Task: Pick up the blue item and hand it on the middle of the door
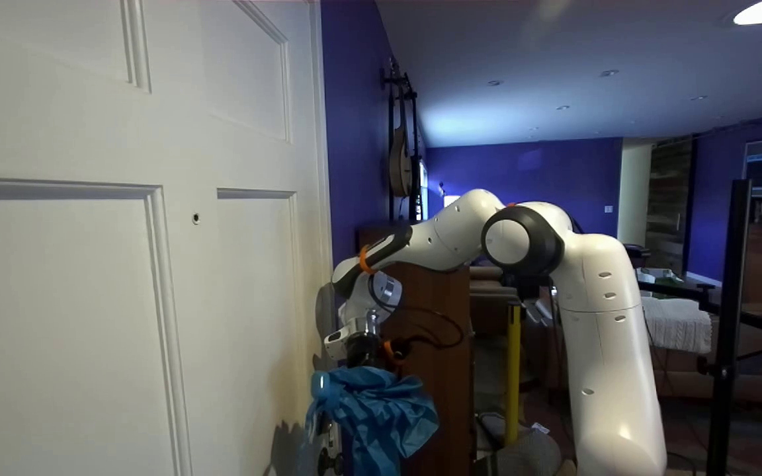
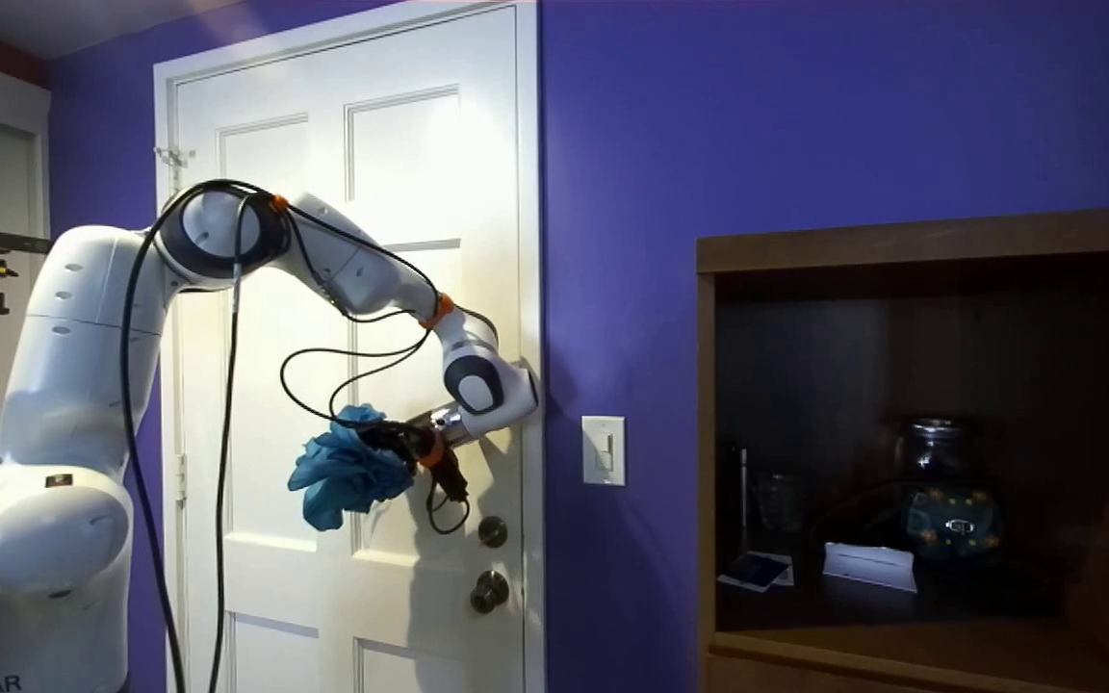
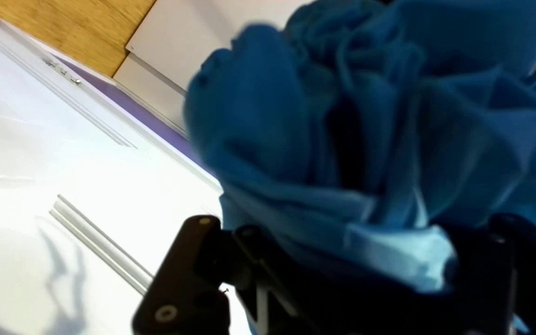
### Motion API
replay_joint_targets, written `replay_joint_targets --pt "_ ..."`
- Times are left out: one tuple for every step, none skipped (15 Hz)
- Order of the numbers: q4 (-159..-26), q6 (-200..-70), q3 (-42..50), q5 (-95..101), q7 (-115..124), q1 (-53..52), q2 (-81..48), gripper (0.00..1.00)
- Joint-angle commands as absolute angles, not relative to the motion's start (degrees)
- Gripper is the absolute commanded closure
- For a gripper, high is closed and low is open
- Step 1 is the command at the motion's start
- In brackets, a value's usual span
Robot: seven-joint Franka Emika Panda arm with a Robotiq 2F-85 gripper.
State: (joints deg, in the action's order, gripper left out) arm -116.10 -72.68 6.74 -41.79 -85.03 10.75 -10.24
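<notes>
A crumpled blue cloth item hangs from my gripper and shows in both exterior views. It also fills much of the wrist view. My gripper is shut on it and holds it in the air; the cloth hides the fingertips. The white panelled door stands close beside the gripper, and it shows behind the arm in an exterior view. A small dark round fitting sits on the door's middle strip, above the gripper's height. In the wrist view a tiny dark hook-like thing shows against the white door.
Door knobs are below the gripper, near the door's edge. A light switch is on the purple wall. A brown shelf unit with small objects stands beside it. A black cable loops from the arm.
</notes>
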Motion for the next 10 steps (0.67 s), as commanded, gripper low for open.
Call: replay_joint_targets --pt "-118.62 -76.78 6.20 -45.21 -85.76 9.67 -9.53 0.99" --pt "-119.17 -77.95 6.04 -45.78 -85.79 9.41 -9.51 0.99" --pt "-119.62 -79.06 5.78 -46.44 -86.12 9.18 -9.59 0.99" --pt "-120.07 -80.12 5.60 -47.17 -86.28 8.94 -9.57 0.99" --pt "-120.42 -81.17 5.44 -48.02 -86.66 8.70 -9.71 0.99" --pt "-120.66 -81.97 5.23 -48.81 -87.11 8.51 -9.83 0.99" --pt "-120.86 -82.74 5.01 -49.51 -87.52 8.26 -9.86 0.99" --pt "-121.04 -83.34 4.78 -50.10 -87.89 8.02 -9.91 0.99" --pt "-121.07 -83.83 4.59 -50.49 -88.12 7.86 -10.02 0.99" --pt "-120.92 -84.29 4.38 -51.23 -88.63 7.73 -10.28 0.99"
